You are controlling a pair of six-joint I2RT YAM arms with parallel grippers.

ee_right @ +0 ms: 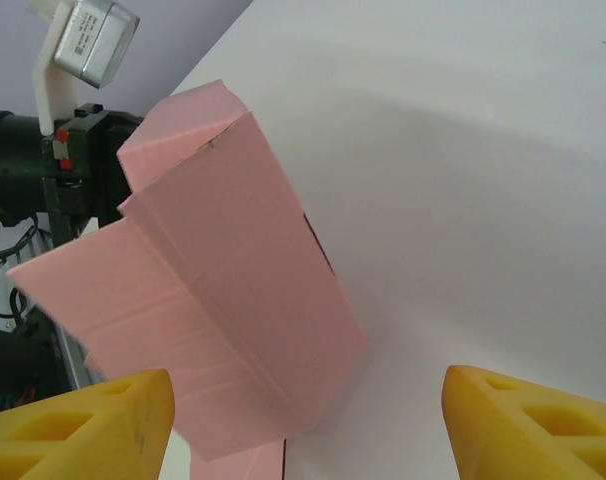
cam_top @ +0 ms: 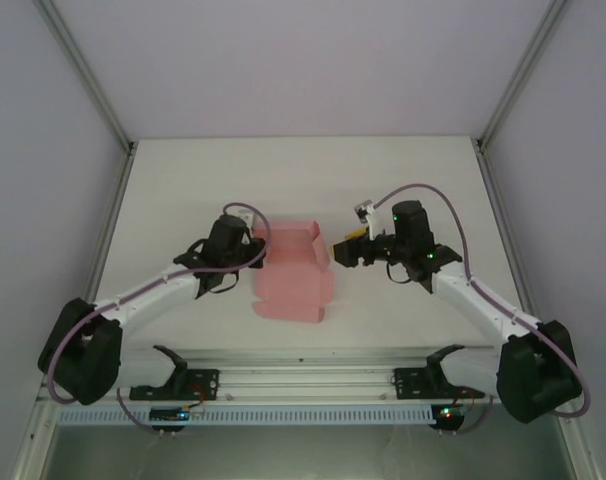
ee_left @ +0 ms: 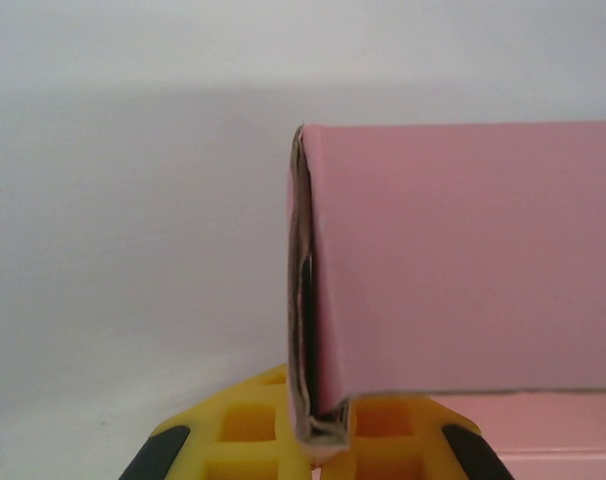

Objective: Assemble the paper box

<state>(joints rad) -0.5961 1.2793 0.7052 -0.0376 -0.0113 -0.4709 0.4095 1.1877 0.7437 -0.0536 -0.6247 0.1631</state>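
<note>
Jaws of the left gripper (ee_left: 318,445) pinch a raised wall of the box (cam_top: 291,288); the right gripper (cam_top: 341,250) gapes wide, empty, beside it, on the desk (cam_top: 183,180) middle.

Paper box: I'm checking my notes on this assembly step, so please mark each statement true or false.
1. The left gripper is shut on an upright wall of the paper box. True.
2. The right gripper is clamped on the box. False: its jaws stand wide open, with the box ahead of them.
3. The box is blue. False: it is pink.
4. The box sits on the table between the two grippers. True.
</note>
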